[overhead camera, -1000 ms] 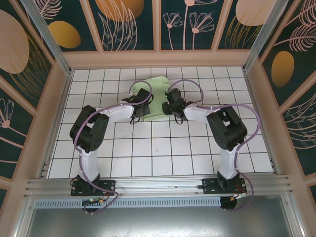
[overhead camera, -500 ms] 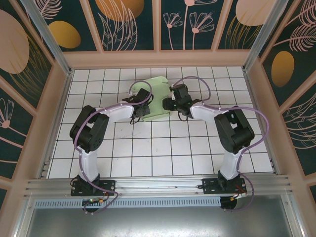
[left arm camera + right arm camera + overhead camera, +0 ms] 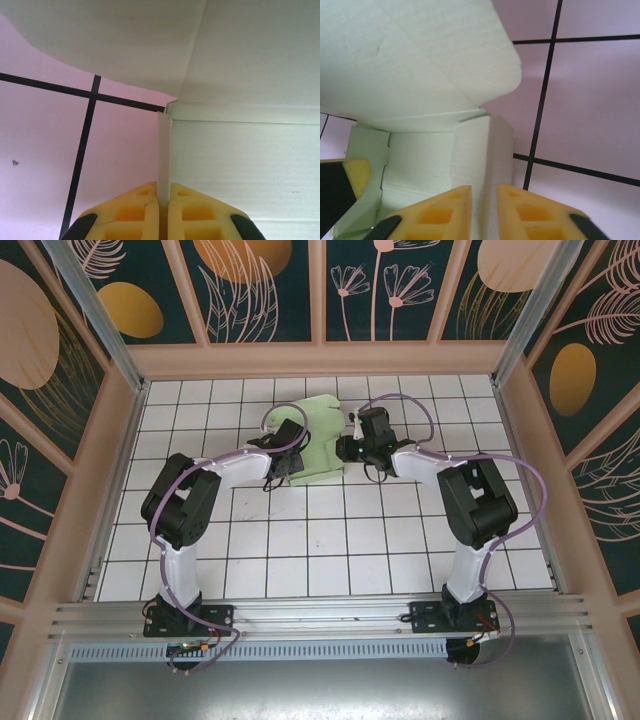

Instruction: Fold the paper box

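- Paper box [image 3: 322, 435]: pale mint-green card, partly folded, recorded at upper centre of the top view on the white tiled table [image 3: 300, 550]. Its place was unchanged from the earlier frames.
- Left gripper [image 3: 288, 464]: recorded at the box's left edge, placed as in both earlier frames. In the left wrist view the left gripper [image 3: 163, 200] was seen closed tight, with a thin upright card edge of the box [image 3: 240, 160] pinched between its yellow fingers [image 3: 132, 212].
- Right gripper [image 3: 348, 450]: recorded at the box's right edge. A second earlier it had lain further over the box, and the right arm's elbow had since shifted toward the right of the frame.
- In the right wrist view the right gripper [image 3: 485, 200] was seen narrowed onto a folded side wall of the box [image 3: 420, 75], with card filling the gap between its fingers [image 3: 442, 212].
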`<move>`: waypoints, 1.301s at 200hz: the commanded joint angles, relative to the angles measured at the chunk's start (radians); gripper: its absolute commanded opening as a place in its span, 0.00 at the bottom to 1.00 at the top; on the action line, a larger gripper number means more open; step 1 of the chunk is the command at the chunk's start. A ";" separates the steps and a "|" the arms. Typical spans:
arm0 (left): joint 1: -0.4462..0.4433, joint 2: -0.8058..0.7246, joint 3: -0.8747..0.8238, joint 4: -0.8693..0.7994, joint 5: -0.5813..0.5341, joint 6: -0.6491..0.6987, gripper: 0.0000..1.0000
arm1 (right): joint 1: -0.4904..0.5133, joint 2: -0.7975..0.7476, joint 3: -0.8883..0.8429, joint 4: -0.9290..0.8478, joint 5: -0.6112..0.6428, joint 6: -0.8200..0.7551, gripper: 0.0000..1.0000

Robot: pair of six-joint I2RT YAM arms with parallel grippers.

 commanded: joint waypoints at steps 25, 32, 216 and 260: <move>0.002 -0.020 -0.012 -0.011 -0.010 0.013 0.07 | 0.002 0.044 0.011 0.001 -0.052 -0.001 0.07; 0.003 -0.020 -0.013 -0.011 -0.010 0.012 0.07 | 0.002 0.048 0.013 0.000 -0.056 -0.003 0.06; 0.003 -0.030 -0.035 0.016 0.010 0.008 0.07 | 0.104 0.175 0.181 -0.272 0.320 -0.142 0.17; 0.004 -0.035 -0.041 0.021 0.009 0.010 0.07 | 0.107 0.185 0.193 -0.295 0.359 -0.130 0.16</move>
